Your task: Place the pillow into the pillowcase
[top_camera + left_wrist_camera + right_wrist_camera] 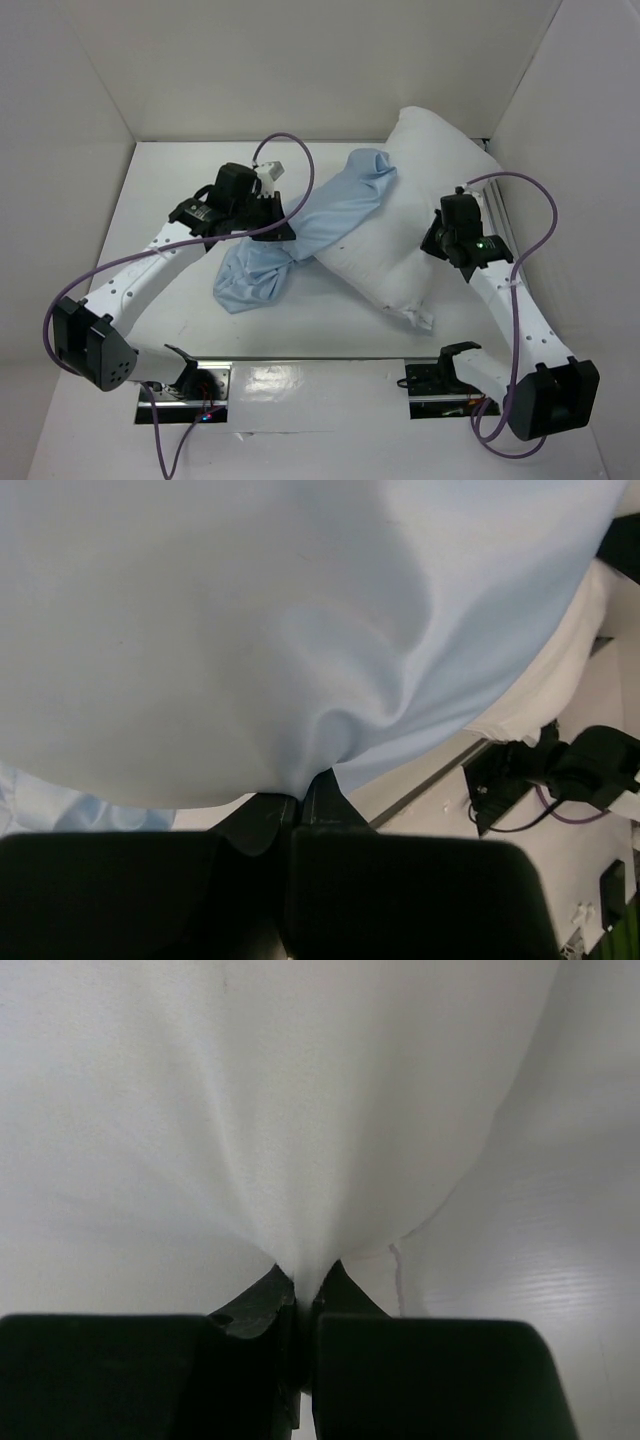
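The white pillow point(420, 190) lies slanted at the back right of the table, its tagged corner point(420, 320) pointing toward the front. The light blue pillowcase point(300, 235) drapes from the pillow's left side down onto the table. My left gripper point(283, 222) is shut on a fold of the pillowcase point(300, 640), which fills the left wrist view above the jaws point(298, 800). My right gripper point(432, 240) is shut on a pinch of the pillow's fabric point(300, 1110) at its right edge; the jaws point(305, 1295) clamp the white cloth.
White walls enclose the table on the left, back and right. A metal rail point(505, 235) runs along the right wall beside the right arm. Purple cables point(300, 150) loop over both arms. The arm bases point(190, 380) sit at the front edge.
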Robot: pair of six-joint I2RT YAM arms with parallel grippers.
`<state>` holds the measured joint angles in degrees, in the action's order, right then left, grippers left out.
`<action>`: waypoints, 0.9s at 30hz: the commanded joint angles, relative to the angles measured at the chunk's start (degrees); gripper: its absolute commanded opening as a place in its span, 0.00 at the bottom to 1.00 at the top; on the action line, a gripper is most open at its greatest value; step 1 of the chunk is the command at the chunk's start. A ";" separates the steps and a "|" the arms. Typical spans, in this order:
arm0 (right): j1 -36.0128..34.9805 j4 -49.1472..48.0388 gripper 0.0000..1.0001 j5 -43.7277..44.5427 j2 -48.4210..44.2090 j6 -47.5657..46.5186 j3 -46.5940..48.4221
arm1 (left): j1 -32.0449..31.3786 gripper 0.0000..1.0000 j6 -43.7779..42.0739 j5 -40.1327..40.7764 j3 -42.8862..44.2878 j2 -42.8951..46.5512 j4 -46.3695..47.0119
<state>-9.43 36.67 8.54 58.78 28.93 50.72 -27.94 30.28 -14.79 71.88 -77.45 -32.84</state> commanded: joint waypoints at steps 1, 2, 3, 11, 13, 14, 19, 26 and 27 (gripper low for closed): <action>2.84 4.56 0.00 18.79 1.15 -1.59 3.33 | 2.01 0.00 -0.84 -0.59 3.79 3.26 0.06; 2.84 4.56 0.00 18.80 1.16 -1.59 3.33 | 2.63 0.12 -0.84 -1.29 3.80 3.79 0.06; 2.84 3.60 0.00 19.58 1.16 -1.59 3.33 | 2.63 0.19 -0.84 -1.91 3.80 3.80 0.06; 2.84 4.12 0.00 20.21 1.68 -2.12 5.79 | 3.16 0.12 -0.93 -5.42 3.80 2.75 0.58; 2.84 4.12 0.00 19.59 1.16 -2.12 4.57 | 3.16 0.41 -0.93 -7.17 3.19 2.74 1.11; 2.84 4.12 0.00 19.07 1.16 -2.64 4.56 | 3.16 0.46 -0.93 -8.14 2.49 2.74 1.81; 2.84 4.12 0.00 19.06 2.39 -2.65 4.56 | 3.16 0.00 0.48 -11.93 0.19 1.51 4.54; 2.31 2.97 0.07 17.58 2.91 -4.31 4.56 | 3.69 0.00 1.09 -7.03 2.12 3.97 4.03; 0.92 2.97 0.25 17.05 2.91 -5.19 5.26 | 4.21 0.00 0.49 -5.97 3.87 3.19 0.44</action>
<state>-7.31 41.74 23.53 61.76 25.28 53.95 -24.58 30.65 -22.96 72.03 -76.31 -30.50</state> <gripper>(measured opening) 0.203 0.025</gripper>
